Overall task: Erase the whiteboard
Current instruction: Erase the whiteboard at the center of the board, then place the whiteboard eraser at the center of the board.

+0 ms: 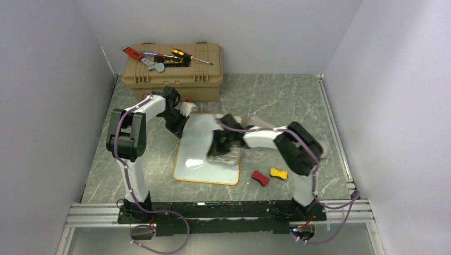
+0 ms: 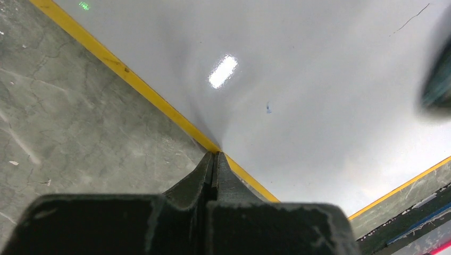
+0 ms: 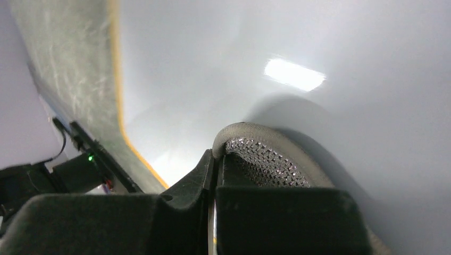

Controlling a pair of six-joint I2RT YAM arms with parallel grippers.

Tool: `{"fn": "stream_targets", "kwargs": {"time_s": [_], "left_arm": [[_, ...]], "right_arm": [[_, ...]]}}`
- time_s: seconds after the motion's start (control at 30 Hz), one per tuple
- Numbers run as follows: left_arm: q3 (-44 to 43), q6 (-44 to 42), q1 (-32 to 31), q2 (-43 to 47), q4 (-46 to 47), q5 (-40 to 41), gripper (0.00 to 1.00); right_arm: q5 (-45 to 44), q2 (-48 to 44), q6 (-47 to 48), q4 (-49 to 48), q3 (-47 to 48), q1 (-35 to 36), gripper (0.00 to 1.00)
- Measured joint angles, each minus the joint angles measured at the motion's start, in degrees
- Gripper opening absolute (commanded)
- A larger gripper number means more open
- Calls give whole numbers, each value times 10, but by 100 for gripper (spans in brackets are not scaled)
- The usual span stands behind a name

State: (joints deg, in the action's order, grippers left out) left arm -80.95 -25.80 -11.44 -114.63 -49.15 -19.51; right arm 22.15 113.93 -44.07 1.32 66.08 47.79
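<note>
The whiteboard (image 1: 199, 159) lies flat mid-table, white with a thin yellow-orange frame. My left gripper (image 2: 215, 157) is shut with nothing between its fingers, its tips resting on the board's frame (image 2: 159, 103) at the far left edge; in the top view this gripper (image 1: 180, 123) sits at the board's far-left corner. A tiny blue mark (image 2: 268, 109) shows on the white surface. My right gripper (image 3: 217, 158) is shut on the edge of a grey mesh-backed wiping pad (image 3: 266, 156), which lies on the board near its middle (image 1: 223, 156).
A tan toolbox (image 1: 173, 74) with screwdrivers and a wrench on its lid stands at the back, just behind the left arm. A red piece (image 1: 259, 178) and a yellow piece (image 1: 278, 173) lie right of the board's near corner. Walls close in left and right.
</note>
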Motion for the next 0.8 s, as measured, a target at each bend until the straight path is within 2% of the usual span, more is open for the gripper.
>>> {"fn": "stream_targets", "kwargs": {"time_s": [0.1,0.13,0.2,0.23,0.3,0.33,0.37,0.4,0.53,0.63,0.73,0.77,0.8], "left_arm": [[2,0,-1,3,3,3,0],[3,0,-2,4,3,5,4],[5,0,-4,7,5,12,23],[7,-2,-5,10,8,17,36],[12,-5,-7,16,16,35,42],[15,-6,-8,18,18,41,62],[18,-7,-8,21,20,49,95],[20,-8,-8,26,19,58,99],[24,-6,-3,67,18,88,100],[30,-5,7,126,19,108,99],[41,-4,27,192,21,125,100],[49,-4,37,212,25,133,99],[62,-4,52,233,30,136,99]], "right_arm": [[-11,-82,4,16,-96,-89,0],[-22,-102,8,28,-113,-116,0],[-52,-130,21,61,-122,-144,0],[-64,-140,27,73,-122,-145,0],[-88,-165,38,99,-122,-140,0],[-96,-177,41,109,-122,-139,0],[-105,-193,45,121,-122,-136,0],[-115,-207,50,130,-120,-136,0],[-160,-222,63,170,-86,-147,0],[-200,-218,72,190,-64,-154,11],[-226,-217,82,201,-60,-159,35],[-233,-217,84,203,-60,-161,46],[-237,-217,85,206,-60,-162,63]]}}
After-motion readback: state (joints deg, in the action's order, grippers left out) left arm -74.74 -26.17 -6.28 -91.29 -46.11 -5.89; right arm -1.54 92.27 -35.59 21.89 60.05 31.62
